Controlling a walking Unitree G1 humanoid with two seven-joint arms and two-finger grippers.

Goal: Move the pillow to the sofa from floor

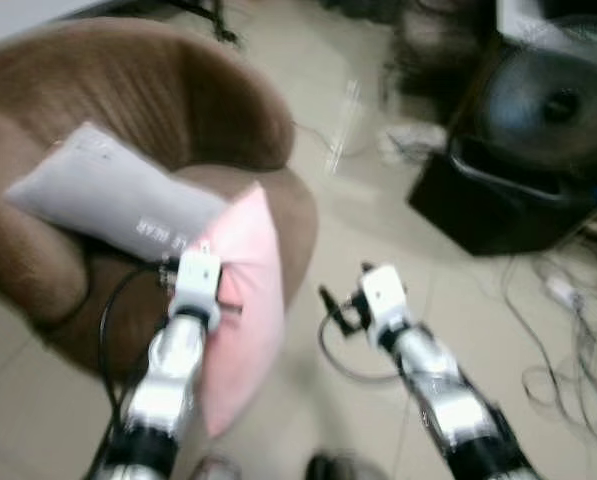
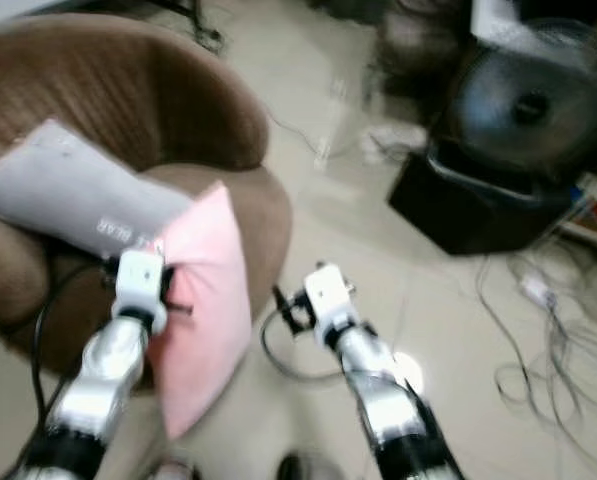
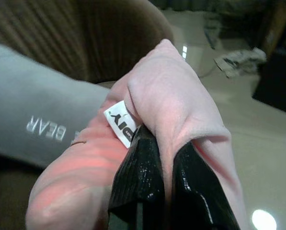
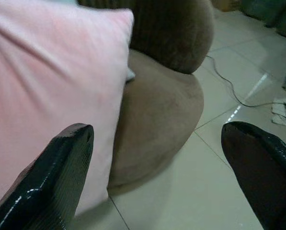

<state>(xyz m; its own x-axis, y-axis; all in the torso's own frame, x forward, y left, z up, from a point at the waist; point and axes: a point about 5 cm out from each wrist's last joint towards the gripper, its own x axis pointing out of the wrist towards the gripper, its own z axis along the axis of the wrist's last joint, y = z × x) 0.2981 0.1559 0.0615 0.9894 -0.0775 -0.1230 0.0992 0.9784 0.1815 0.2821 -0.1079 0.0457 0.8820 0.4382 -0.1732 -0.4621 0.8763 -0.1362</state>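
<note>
The left gripper (image 3: 154, 184) is clamped on a fold of the pink pillow (image 1: 243, 300), carrying it against the near edge of the brown sofa (image 1: 128, 90) beside a grey pillow (image 1: 113, 195), while the right gripper (image 4: 157, 167) hangs apart; next, I judge, lift it farther onto the seat and release.

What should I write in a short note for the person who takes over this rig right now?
Left gripper: shut on a fold of the pink pillow, held up off the floor at the front edge of the brown sofa.
Right gripper: open, holding nothing, beside the pillow over the tiled floor.
A grey pillow already lies on the sofa seat.
Done: pink pillow picked up and brought to the sofa.
Left: set it on the seat and release.
</note>
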